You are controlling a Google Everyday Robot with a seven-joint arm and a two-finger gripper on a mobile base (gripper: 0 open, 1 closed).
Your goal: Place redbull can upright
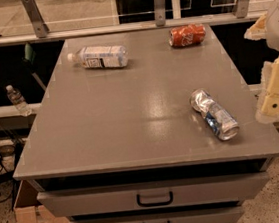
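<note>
In the camera view you have the redbull can (214,114) lying on its side on the grey table (111,132), toward the front right corner; its length runs diagonally, crumpled end toward the back, round end toward the front edge; which end is the top I cannot tell. It rests flat on its wall, so nothing of the standing-up looks done yet. Your gripper (275,97) hangs at the right margin, just off the table's right side, near the can but apart from it; whether it is spread or pressed together cannot be told here. That side approach probably suits you, since the can lies on that side of the table. The red soda can (187,35) and the plastic bottle (99,56) also lie on their sides, well apart at the far end, so they should not crowd your reach. You would likely need to take the can across its body, square to its length; a nudge could roll the round wall toward the edge, and the dents may leave it unsteady once stood up.
</note>
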